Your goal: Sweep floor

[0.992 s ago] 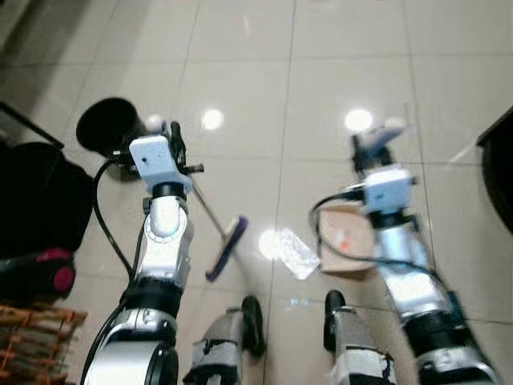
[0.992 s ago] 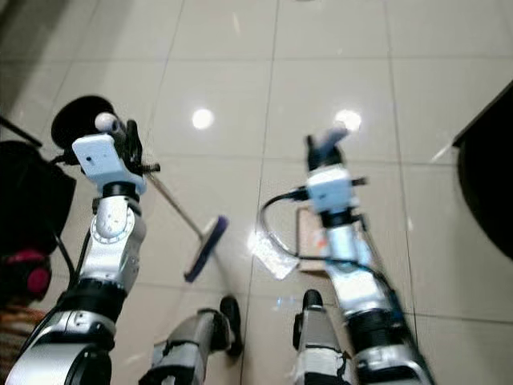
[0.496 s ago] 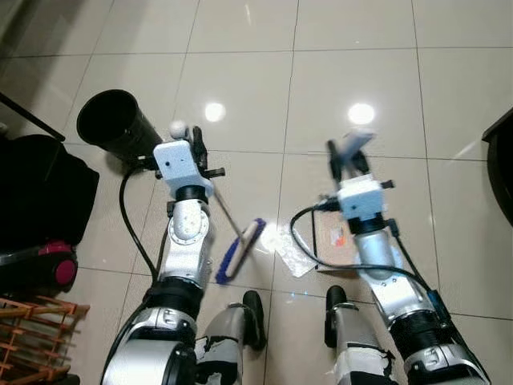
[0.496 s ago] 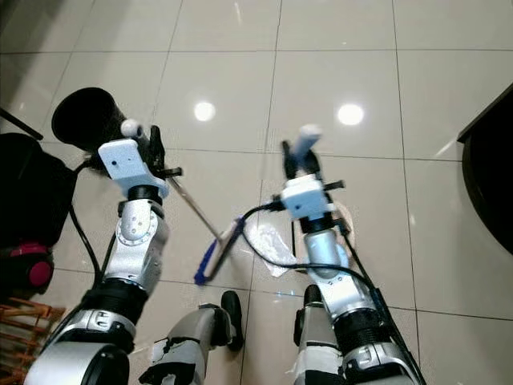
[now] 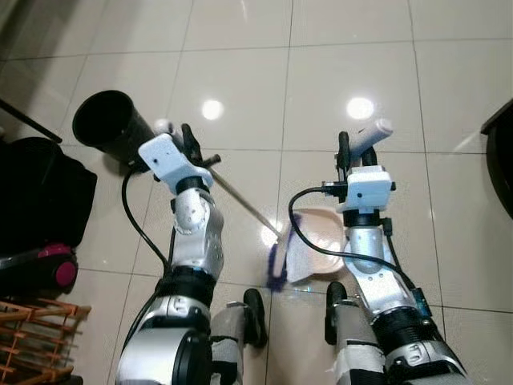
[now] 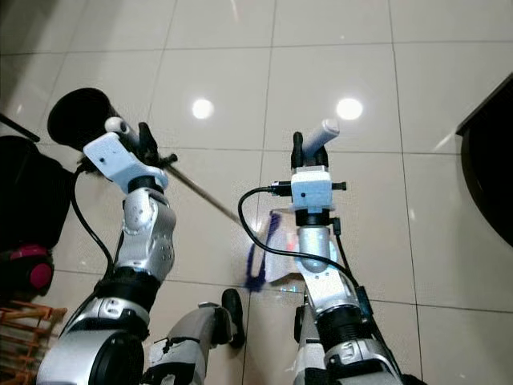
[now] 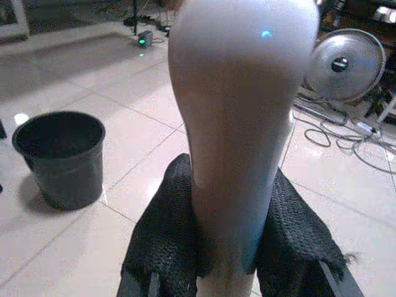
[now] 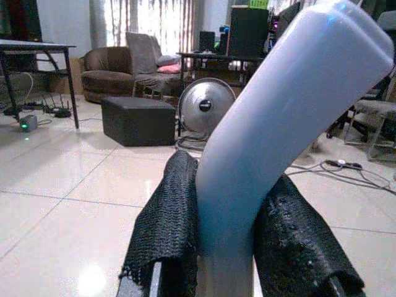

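Your left gripper point(image 7: 226, 247) is clamped on the broom handle point(image 7: 238, 124); your right gripper point(image 8: 238, 241) pinches the dustpan handle point(image 8: 278, 117). The broom head point(image 5: 276, 265) touches the dustpan's left edge, just ahead of the feet. Both look light, stiff and likely slick: hold high on the handles.

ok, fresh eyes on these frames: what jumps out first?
The two silver arms: the left claw is shut on a broom whose purple head sits on the tile by the robot's feet, against the dustpan held by the right claw. A black bin stands on the floor at the robot's left.
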Controlling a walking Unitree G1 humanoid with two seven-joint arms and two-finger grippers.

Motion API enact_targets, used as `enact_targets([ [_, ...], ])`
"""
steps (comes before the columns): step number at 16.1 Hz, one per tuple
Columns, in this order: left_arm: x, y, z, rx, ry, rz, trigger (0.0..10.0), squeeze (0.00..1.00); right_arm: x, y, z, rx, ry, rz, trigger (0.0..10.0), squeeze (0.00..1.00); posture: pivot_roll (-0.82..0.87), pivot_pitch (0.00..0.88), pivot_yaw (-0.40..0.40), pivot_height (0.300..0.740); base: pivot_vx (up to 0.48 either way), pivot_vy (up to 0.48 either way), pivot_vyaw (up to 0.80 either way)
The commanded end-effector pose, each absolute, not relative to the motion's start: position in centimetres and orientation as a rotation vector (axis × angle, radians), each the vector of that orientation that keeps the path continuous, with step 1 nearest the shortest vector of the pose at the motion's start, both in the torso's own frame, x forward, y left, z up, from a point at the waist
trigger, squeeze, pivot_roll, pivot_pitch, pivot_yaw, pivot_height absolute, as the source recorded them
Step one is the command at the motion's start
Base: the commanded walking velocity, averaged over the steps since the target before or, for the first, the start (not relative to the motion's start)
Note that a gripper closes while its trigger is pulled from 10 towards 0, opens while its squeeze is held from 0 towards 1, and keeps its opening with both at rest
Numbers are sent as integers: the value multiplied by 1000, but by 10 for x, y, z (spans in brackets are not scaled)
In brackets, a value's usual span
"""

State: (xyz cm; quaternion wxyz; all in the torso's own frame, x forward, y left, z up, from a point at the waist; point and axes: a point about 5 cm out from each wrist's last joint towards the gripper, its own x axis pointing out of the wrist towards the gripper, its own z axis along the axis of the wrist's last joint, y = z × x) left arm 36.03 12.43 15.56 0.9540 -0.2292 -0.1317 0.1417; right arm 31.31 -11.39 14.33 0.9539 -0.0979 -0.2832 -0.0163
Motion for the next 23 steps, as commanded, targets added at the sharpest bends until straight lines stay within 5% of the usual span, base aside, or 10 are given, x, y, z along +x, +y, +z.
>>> enact_targets([
  [1,361,103,155,-617,-214,302,10000,0,311,-106,138,-188,-555,-7,10000,0,85,410,193,740,0,0,0],
  [5,370,98,186,-760,-262,240,10000,0,318,-115,145,-177,-563,-25,10000,0,64,359,168,740,0,0,0],
  [12,381,113,227,-774,-366,153,10000,0,327,-130,149,-189,-558,-50,10000,0,47,284,141,740,0,0,0],
  [16,392,120,254,-419,-462,-35,10000,0,321,-134,149,-133,-570,-64,10000,0,33,239,137,740,0,0,0],
  [23,400,145,263,-192,-481,-92,10000,0,318,-140,149,-47,-551,-80,10000,0,30,221,140,740,0,0,0],
])
